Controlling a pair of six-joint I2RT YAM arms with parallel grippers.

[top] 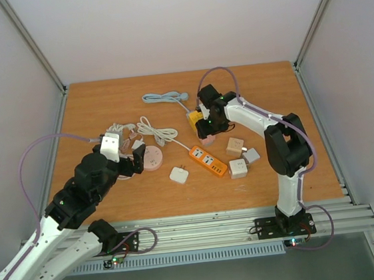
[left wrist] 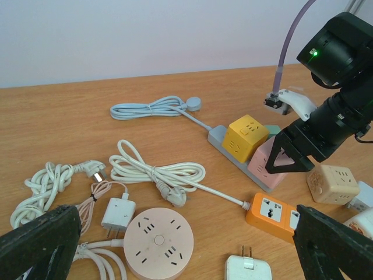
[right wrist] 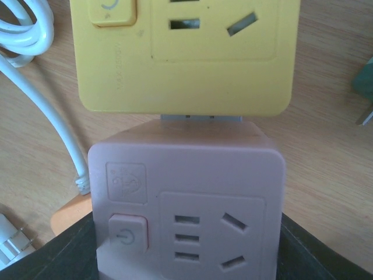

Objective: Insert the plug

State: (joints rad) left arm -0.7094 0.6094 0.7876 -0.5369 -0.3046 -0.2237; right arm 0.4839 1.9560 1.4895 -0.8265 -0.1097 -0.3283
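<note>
Right of centre: pink cube point(right wrist: 186, 198) held at the grey strip point(left wrist: 217, 135)
Low in the left wrist view, the left gripper point(left wrist: 185, 213) hung spread and empty over the round socket point(left wrist: 157, 242), likely keeping clear. Farther back, the right gripper point(left wrist: 287, 158) pinched the cube's sides, just beside the yellow cube point(left wrist: 245, 137), probably to press its plug home.

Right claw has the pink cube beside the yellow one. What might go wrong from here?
1. The pink cube socket sits close beside the yellow cube socket. Pressed down slightly off line, it may jam against it instead of seating in the grey strip.
2. Nothing holds that strip: the left claw is open, over the round pink socket. When the right claw pushes or lets go, the strip could slide or lift.
</note>
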